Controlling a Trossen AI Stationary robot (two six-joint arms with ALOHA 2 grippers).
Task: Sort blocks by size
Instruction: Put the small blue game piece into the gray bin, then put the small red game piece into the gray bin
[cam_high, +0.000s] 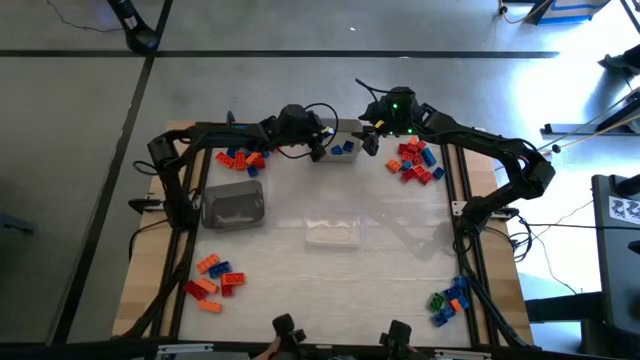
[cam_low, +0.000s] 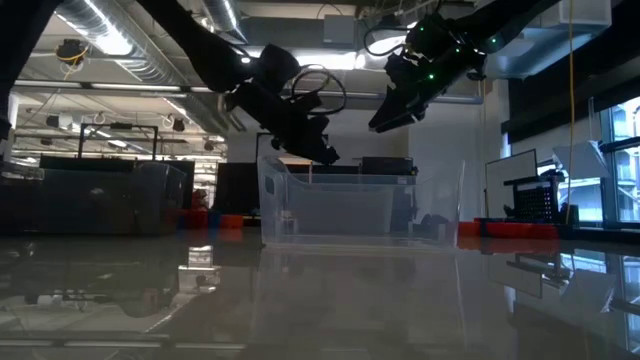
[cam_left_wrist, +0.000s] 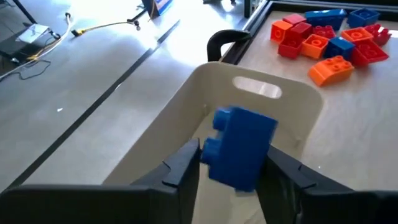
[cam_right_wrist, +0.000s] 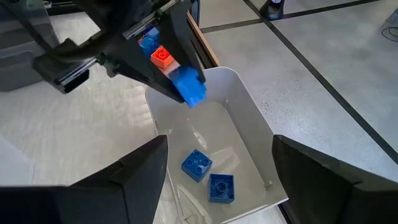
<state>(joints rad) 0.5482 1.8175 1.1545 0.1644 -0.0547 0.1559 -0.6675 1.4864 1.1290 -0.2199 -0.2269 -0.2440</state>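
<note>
My left gripper (cam_high: 322, 148) hangs over a white bin (cam_high: 345, 152) at the far middle of the table, with a blue block (cam_left_wrist: 242, 146) between its fingertips. The bin (cam_right_wrist: 249, 118) holds two more blue blocks (cam_right_wrist: 198, 165) (cam_right_wrist: 221, 186). My right gripper (cam_high: 372, 140) waits just right of the bin, open and empty (cam_right_wrist: 217, 162). Loose blocks lie in piles at the far left (cam_high: 240, 158), far right (cam_high: 415, 160), near left (cam_high: 215, 280) and near right (cam_high: 450, 300). My left gripper has the blue block between its two fingertips: one finger (cam_left_wrist: 186, 165) meets the studded face (cam_left_wrist: 208, 152), the other the opposite face (cam_left_wrist: 268, 152). The fingers slant down from the table's left. The block (cam_right_wrist: 189, 87) is tilted and clear above the bin's inside.
A grey tray (cam_high: 233, 205) sits at the left and a clear tray (cam_high: 333, 232) in the middle of the table. Both arms crowd the far middle above the bin. The middle and near part of the table between the near piles is bare.
</note>
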